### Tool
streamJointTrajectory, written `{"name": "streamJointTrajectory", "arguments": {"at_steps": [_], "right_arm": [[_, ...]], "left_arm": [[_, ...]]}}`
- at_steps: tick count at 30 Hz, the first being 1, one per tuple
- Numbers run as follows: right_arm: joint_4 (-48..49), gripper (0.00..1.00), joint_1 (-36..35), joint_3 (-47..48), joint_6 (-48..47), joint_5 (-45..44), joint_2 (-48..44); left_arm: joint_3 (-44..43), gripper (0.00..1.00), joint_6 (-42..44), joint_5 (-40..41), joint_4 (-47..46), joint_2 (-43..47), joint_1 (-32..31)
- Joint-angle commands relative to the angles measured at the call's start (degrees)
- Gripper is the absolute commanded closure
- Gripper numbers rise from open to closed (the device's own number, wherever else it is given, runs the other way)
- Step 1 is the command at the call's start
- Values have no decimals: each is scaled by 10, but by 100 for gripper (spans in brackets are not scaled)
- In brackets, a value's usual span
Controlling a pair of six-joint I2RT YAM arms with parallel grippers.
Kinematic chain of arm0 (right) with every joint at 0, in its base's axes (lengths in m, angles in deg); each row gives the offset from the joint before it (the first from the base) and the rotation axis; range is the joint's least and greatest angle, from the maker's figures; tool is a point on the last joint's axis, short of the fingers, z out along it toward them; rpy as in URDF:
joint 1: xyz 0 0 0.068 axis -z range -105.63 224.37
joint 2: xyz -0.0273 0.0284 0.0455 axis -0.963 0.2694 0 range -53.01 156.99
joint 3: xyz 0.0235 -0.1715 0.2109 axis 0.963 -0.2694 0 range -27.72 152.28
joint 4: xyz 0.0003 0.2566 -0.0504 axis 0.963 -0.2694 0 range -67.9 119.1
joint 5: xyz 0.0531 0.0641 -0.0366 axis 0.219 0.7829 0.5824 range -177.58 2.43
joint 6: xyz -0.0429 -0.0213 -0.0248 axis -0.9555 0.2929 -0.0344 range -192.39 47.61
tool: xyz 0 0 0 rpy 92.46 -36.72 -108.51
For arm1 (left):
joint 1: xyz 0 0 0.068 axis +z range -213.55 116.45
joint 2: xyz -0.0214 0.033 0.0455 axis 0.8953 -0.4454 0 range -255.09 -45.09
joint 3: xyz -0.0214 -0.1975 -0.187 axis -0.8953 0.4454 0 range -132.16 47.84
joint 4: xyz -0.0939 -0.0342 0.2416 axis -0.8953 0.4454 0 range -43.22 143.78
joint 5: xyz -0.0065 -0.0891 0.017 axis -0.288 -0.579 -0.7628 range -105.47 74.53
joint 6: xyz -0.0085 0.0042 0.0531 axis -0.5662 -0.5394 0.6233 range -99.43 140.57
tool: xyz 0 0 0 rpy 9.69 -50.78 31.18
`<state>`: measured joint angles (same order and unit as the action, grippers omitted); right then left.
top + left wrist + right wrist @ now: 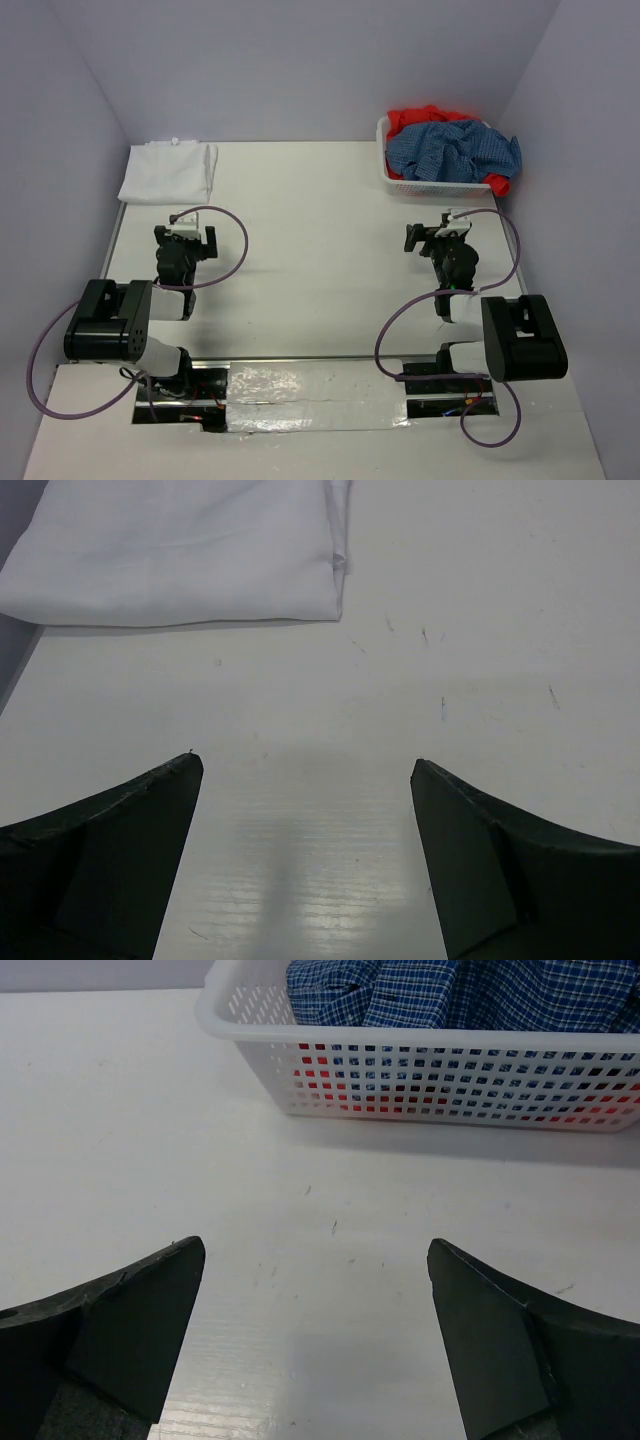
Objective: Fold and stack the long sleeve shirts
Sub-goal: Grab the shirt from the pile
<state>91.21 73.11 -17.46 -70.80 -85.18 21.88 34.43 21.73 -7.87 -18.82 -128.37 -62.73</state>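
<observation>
**A:** How do the 2 grippers stand?

**B:** Both are spread wide and hold nothing. The left gripper (305, 765) and the right gripper (315, 1245) each hang over bare tabletop (320, 200).

**A:** Where are the shirts?

**B:** The white shirt (180, 550) lies folded at the far-left corner, close to the tabletop's left edge and ahead of the left gripper. The blue checked shirt (450, 990) is crumpled over the red shirt (425, 117) in the white mesh basket (400, 1035) at far right, ahead of the right gripper.

**A:** Room to move?

**B:** Open tabletop runs between the arms.
</observation>
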Motion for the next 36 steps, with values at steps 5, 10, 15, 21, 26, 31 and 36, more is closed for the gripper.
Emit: {"name": "streamJointTrajectory", "arguments": {"at_steps": [5, 10, 15, 21, 26, 31, 36], "right_arm": [[-120, 0, -4, 91, 4, -38, -70], [-320, 6, 8, 220, 45, 4, -154], [-574, 59, 43, 458, 84, 9, -50], [-733, 5, 44, 681, 157, -87, 149], [-854, 3, 49, 853, 179, -162, 312], [-929, 7, 49, 1009, 191, -175, 449], [-936, 38, 42, 1056, 172, -160, 485]], "left_arm": [[-12, 1, -7, -1, -30, -1, -2], [-47, 1, 10, -84, 83, 51, -2], [-291, 1, 146, -271, 442, 110, -21], [-364, 1, 361, -100, 414, 82, -92], [-471, 1, 352, -37, 483, 40, -102], [-503, 1, 232, 9, 481, 32, -102], [-512, 1, 221, -26, 539, 25, -102]]}}
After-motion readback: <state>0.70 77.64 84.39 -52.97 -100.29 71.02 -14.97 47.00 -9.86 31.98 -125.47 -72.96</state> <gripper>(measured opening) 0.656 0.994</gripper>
